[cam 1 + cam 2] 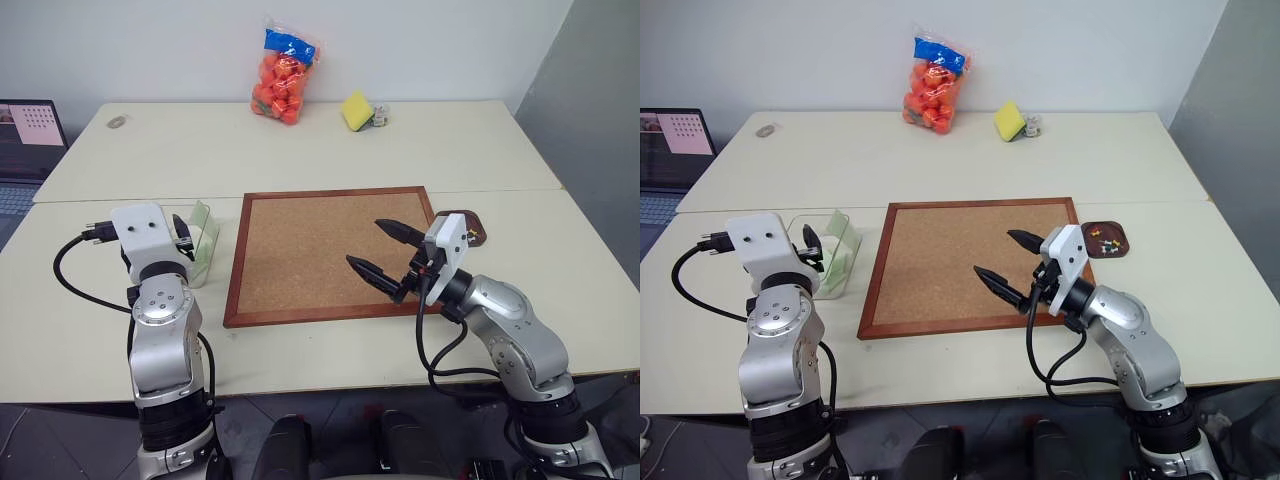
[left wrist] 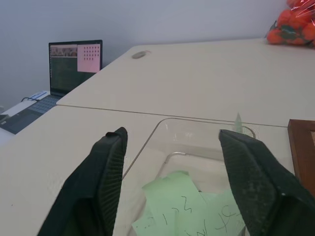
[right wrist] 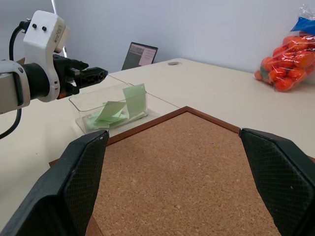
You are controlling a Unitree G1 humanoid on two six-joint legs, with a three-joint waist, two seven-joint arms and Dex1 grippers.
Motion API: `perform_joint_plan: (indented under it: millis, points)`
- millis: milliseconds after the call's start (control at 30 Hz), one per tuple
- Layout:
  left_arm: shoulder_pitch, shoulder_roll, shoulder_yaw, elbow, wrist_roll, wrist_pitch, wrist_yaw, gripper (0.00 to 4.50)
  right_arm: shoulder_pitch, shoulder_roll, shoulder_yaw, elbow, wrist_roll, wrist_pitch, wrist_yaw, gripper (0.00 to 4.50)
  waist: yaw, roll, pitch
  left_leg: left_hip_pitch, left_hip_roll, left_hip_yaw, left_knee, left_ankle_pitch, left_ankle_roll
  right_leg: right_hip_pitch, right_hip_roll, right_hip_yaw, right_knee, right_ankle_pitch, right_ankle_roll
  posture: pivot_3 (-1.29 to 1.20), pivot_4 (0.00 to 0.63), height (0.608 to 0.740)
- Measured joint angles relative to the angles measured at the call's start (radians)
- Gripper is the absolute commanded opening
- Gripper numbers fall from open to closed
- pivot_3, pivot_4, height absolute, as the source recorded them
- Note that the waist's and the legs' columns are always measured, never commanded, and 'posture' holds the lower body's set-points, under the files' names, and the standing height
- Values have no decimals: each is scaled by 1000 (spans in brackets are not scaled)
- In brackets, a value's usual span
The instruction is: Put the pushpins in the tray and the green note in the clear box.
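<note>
The clear box [image 1: 830, 255] stands left of the corkboard, with green note [image 2: 182, 196] slips lying inside it. One slip [image 3: 134, 98] leans upright against the box wall. My left gripper [image 2: 174, 133] hovers at the near end of the box, open, with nothing between its fingers. The small dark brown tray [image 1: 1106, 252] sits just right of the corkboard and holds several pushpins [image 1: 1107, 238]. My right gripper [image 1: 365, 242] hangs open and empty over the right half of the corkboard, pointing toward the box.
The wood-framed corkboard [image 1: 310, 250] fills the table's middle. A bag of orange balls [image 1: 283, 85] and a yellow-green sponge [image 1: 357, 110] sit along the far edge. A laptop [image 1: 30, 125] stands off the table's far left.
</note>
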Motion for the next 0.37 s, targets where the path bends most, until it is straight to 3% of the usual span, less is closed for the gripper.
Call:
perform_joint_plan:
  millis: [100, 267, 367]
  points:
    - [0, 0, 0, 0, 0, 0, -1, 4450, -9, 0, 0, 0, 0, 8, -12, 4500, 0, 0, 0, 0, 0, 0, 0, 0, 0, 0, 0, 0, 0, 0, 0, 0, 150, 740]
    - [10, -1, -49, -14, -75, -2, -119, 4490, -12, -1, -8, -2, -14, 9, -48, 4500, 3, 0, 0, 0, 0, 0, 0, 0, 0, 0, 0, 0, 0, 0, 0, 0, 150, 740]
    - [85, 5, -185, -71, -143, 0, -256, 4490, 3, 7, -13, 3, -108, 9, -153, 4500, 0, 0, 0, 0, 0, 1, 0, 0, 0, 0, -1, 2, 0, 0, 0, 0, 150, 740]
